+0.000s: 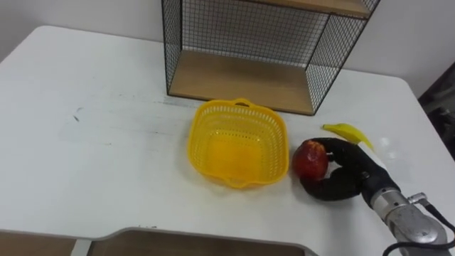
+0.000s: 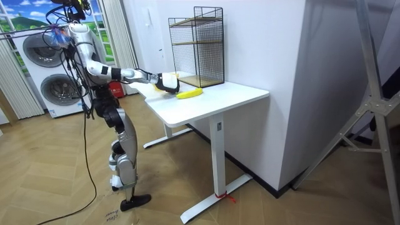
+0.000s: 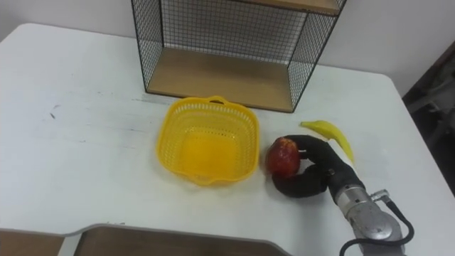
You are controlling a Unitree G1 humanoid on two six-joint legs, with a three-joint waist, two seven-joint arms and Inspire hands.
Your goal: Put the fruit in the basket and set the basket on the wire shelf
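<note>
Right hand (image 1: 348,171), black, fingers and thumb curled round red apple (image 1: 310,159). Apple seemingly on white table (image 1: 106,128), just right of yellow perforated plastic basket (image 1: 201,142). Basket empty. Step in hand, likely: first fruit grasped, not yet lifted. Next move: raise apple over basket rim, release inside. Yellow banana (image 1: 348,132) lies just behind hand, untouched. Black wire shelf with wooden boards (image 1: 242,82) stands behind basket, lower board bare. Nothing blocks the way.

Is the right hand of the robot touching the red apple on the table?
Touching. In the right eye view the right hand curls round the apple, its fingers lying against the fruit above and below with no gap showing.
</note>
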